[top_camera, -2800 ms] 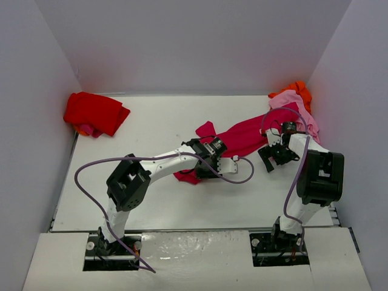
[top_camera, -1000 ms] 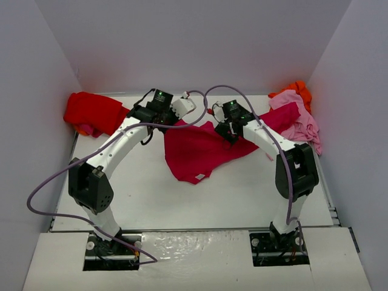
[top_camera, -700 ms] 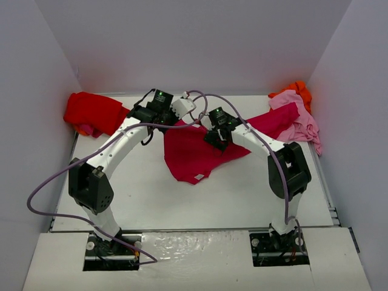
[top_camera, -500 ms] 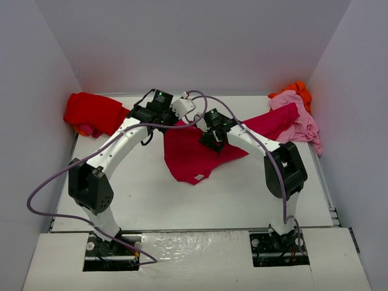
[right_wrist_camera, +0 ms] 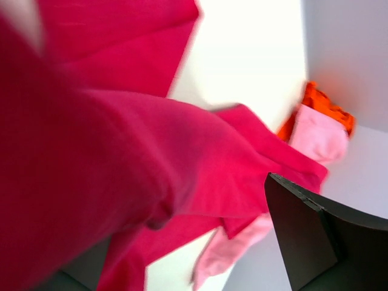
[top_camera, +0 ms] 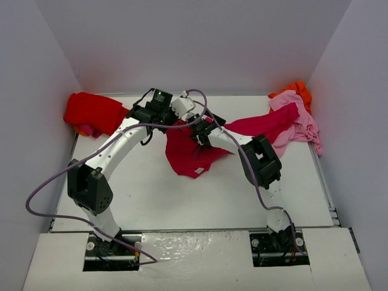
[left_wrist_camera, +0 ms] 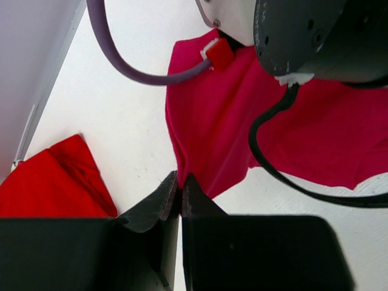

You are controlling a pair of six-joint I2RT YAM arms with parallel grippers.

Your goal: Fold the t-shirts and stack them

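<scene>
A crimson-magenta t-shirt (top_camera: 200, 154) lies spread from the table's middle toward the far right. My left gripper (top_camera: 180, 119) is shut on its far left edge, and in the left wrist view the cloth (left_wrist_camera: 230, 115) runs out from between the closed jaws of that gripper (left_wrist_camera: 180, 182). My right gripper (top_camera: 200, 132) hovers open just right of it over the same shirt. In the right wrist view the crimson cloth (right_wrist_camera: 109, 139) covers most of the left finger; the right finger (right_wrist_camera: 303, 236) shows. A bright red t-shirt (top_camera: 92, 113) lies folded at the far left.
A pale pink t-shirt (top_camera: 301, 126) and an orange one (top_camera: 297, 90) are heaped in the far right corner against the wall. Grey walls close in the table on three sides. Purple cables loop over both arms, and the right arm's wrist (left_wrist_camera: 315, 36) crowds the left gripper.
The left gripper carried the crimson shirt's edge from mid-table to the far side and now holds still. The right gripper has swept left across the shirt toward the left gripper.
</scene>
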